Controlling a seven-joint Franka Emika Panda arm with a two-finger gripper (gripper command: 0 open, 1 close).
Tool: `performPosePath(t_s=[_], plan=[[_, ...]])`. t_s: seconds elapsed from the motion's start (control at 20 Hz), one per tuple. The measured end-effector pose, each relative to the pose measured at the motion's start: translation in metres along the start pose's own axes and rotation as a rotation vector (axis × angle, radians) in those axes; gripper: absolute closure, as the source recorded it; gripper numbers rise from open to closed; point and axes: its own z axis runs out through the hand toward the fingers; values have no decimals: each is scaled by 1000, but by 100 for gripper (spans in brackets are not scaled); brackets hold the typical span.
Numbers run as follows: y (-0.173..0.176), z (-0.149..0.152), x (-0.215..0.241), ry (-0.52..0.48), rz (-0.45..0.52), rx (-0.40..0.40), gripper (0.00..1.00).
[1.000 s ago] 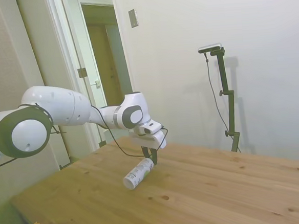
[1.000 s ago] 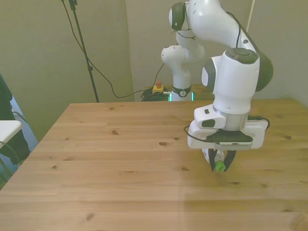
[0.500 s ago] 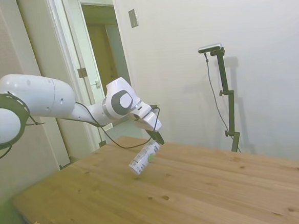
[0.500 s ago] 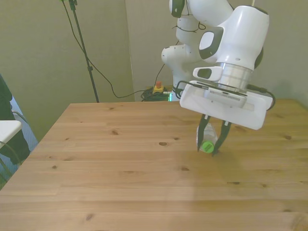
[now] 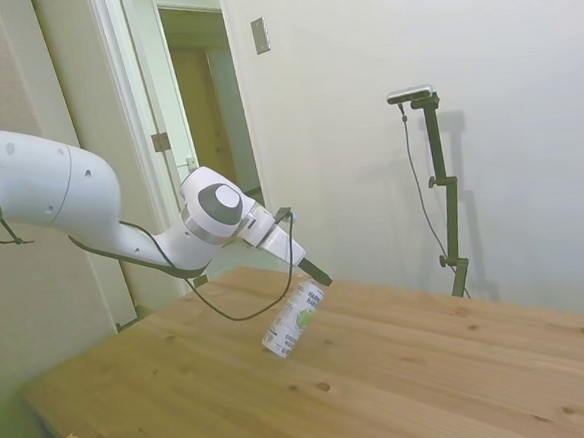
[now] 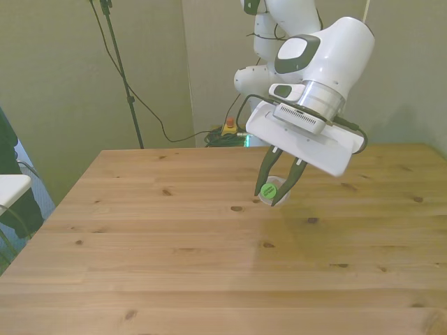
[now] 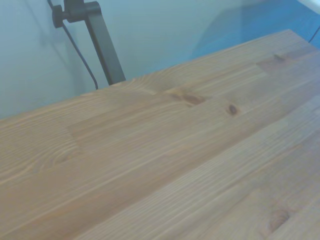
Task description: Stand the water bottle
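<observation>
Pale walls and an open doorway point(image 5: 201, 135) stand behind your wooden surface point(image 5: 433, 370), whose planks and dark knots fill most of the front view. Your white arm point(image 5: 91, 208) reaches in from the side view's left and slopes down toward the boards. At its end the jaws pinch the water bottle point(image 5: 293, 319) at its green cap point(image 6: 268, 190), one dark finger on each side of the cap as the front view shows it. You can see in the side view that the bottle hangs tilted, cap end uppermost toward the gripper point(image 6: 277, 187) and base lowest, with the white label and its green marks facing the camera. Its base sits at or just above the boards; you cannot tell from these views whether it touches. In the front view the bottle lies toward the surface's far edge, a little to the front view's right of a dark knot point(image 6: 237, 208). A black cable point(image 5: 233, 303) loops under the wrist. Your wrist view shows bare planks point(image 7: 165, 165), and a pale wall and a dark stand with its cable beyond them.
</observation>
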Motion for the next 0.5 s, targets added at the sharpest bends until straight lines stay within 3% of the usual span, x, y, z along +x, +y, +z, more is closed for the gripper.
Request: performPosePath(t_s=[0.2,0.5], plan=[[-1,3,12,44,40,58,100],[4,26,34,260,148,179,100]])
